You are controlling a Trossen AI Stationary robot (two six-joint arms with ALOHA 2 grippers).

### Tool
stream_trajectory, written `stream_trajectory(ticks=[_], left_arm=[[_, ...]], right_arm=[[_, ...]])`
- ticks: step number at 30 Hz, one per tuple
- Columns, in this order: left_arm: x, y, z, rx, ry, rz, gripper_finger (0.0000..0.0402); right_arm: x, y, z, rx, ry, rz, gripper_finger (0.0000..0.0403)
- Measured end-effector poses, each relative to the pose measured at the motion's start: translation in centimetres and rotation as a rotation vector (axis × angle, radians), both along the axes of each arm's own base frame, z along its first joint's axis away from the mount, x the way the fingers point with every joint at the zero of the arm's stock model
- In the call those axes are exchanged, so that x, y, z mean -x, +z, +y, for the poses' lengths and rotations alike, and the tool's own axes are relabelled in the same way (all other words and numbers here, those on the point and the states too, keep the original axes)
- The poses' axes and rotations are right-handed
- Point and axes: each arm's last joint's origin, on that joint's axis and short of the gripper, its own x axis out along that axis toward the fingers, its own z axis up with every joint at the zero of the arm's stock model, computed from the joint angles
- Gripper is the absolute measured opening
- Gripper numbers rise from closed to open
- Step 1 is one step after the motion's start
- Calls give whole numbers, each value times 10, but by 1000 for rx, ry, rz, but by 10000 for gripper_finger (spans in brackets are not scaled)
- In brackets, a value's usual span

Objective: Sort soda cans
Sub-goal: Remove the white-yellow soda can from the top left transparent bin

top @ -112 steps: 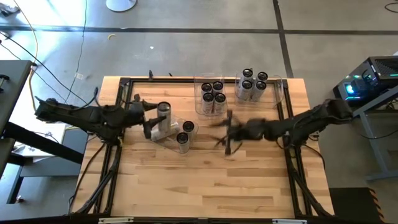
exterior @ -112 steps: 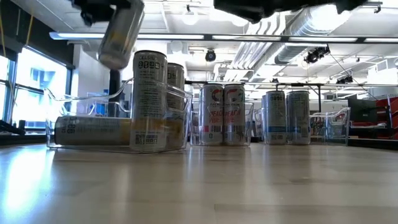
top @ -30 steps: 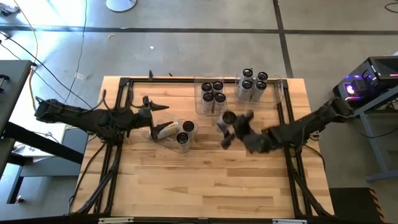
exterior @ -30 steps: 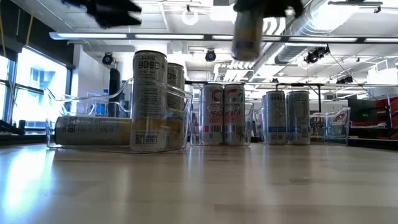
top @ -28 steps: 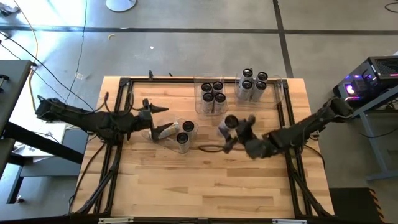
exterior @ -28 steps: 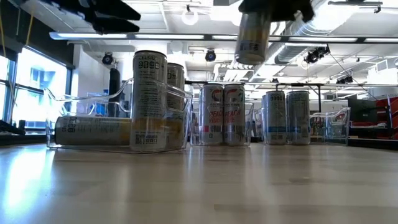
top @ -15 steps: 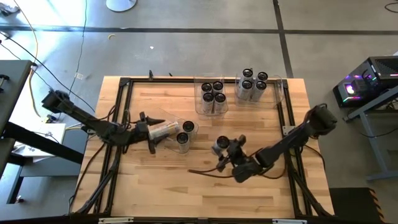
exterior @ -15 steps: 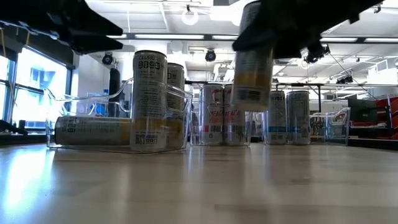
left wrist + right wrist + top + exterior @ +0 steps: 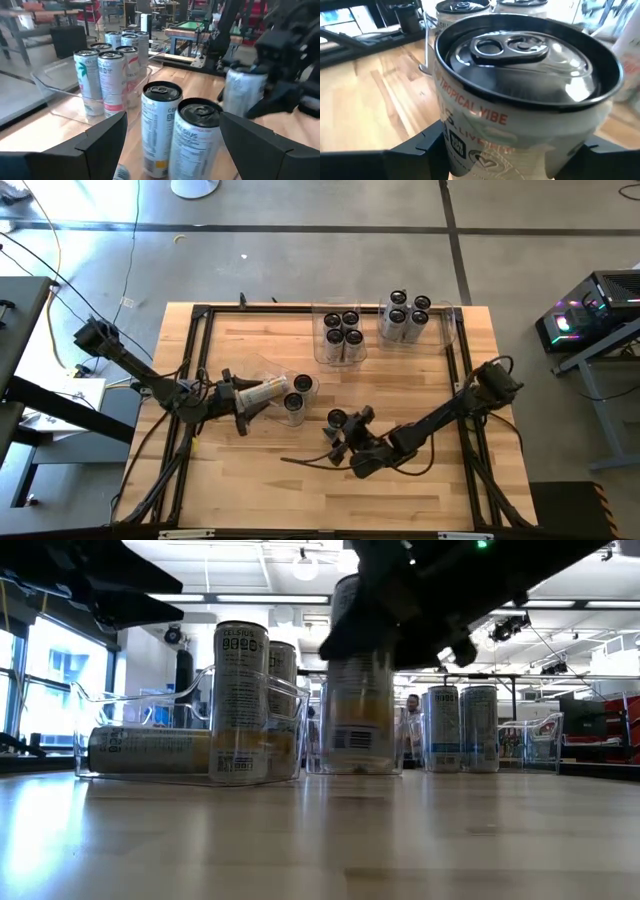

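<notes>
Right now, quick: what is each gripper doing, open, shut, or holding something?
Left gripper: open, empty, beside the lying can.
Right gripper: shut on an upright soda can over the table's middle.

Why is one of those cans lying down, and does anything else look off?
One soda can lies on its side in the clear bin at the table's left, while every other can stands upright. Otherwise only the right end effector stands out, holding a can upright above the bare wood.

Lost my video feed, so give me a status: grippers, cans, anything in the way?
Right gripper shut on upright silver soda can, low over bare wooden table. Left gripper open, empty, beside the toppled can. Nothing in the way.
</notes>
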Motion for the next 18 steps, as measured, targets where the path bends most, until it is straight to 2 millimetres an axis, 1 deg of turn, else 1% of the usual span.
stream_trajectory(ticks=[3,6,16,18], left_arm=[[1,1,-2,56,-14,-27,309],[2,1,-5,63,-33,-29,309],[3,1,-8,120,-75,-41,309],[3,1,-8,149,-70,-51,309]], right_arm=[[-5,-8,0,-25,12,9,236],[-6,-16,2,-38,28,28,236],[-7,-18,5,-30,80,54,236],[-7,-18,5,-43,94,55,254]])
